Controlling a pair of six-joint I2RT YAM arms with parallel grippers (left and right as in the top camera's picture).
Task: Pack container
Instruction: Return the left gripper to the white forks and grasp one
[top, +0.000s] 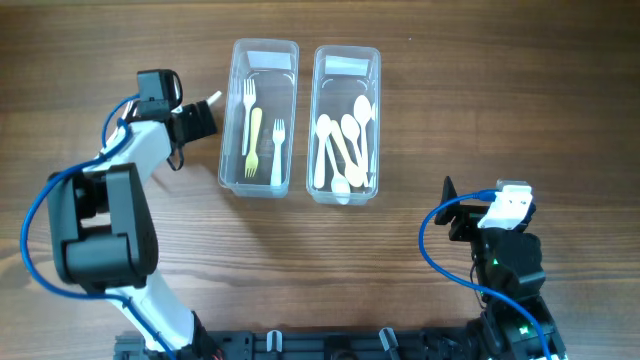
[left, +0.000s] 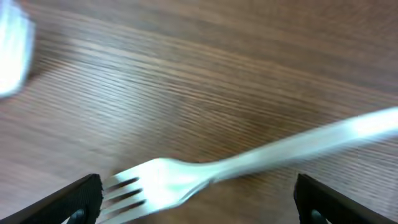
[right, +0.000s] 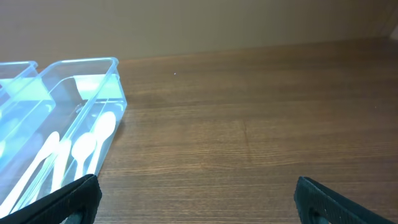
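The loose fork (left: 186, 177) is picked out first. It is found on the bare wood toward the far-left part of the bench, just beside the left wall of the fork container (top: 226, 150) and outside it. In the left wrist view it is blurred, yet its lie can be read. The tines are turned toward 1 finger and the handle is run off past the other, so the long axis is laid along the line between the fingers, not across it. That is the relation to be watched.

The left gripper (top: 205, 112) is held right over it, jaws spread wide, nothing grasped. Whether a finger touches the tines cannot be told. A turn of the wrist is judged to be needed before a clean pinch across the handle can be made.

Inside the fork container, 3 pieces are laid lengthwise: a yellow fork (top: 254, 130) and two white forks (top: 278, 150). Next door, the spoon container (top: 347, 50) is stocked with several spoons (top: 345, 150).

The right gripper (top: 452, 208) is parked well apart toward the near-right corner of the bench, jaws likewise released and empty, so the left arm is plainly the nearer.
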